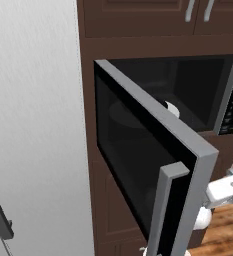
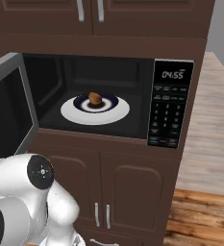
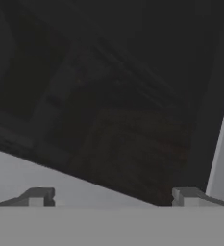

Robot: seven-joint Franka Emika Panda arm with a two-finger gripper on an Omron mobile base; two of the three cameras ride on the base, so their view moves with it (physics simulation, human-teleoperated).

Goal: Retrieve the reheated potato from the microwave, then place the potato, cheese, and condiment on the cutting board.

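The microwave stands open, its dark glass door swung far out to the left. Inside, the brown potato lies on a dark-rimmed plate on the white turntable. My gripper is open, its two fingertips wide apart with nothing between them. It faces the door's dark glass at close range, and the grey door frame runs down the right. The cheese, the condiment and the cutting board are out of view.
Brown cabinets with silver handles sit above the microwave, and cabinet doors below it. A pale fridge stands to the left. Wooden floor lies at the right. The open door juts into the space before the arm.
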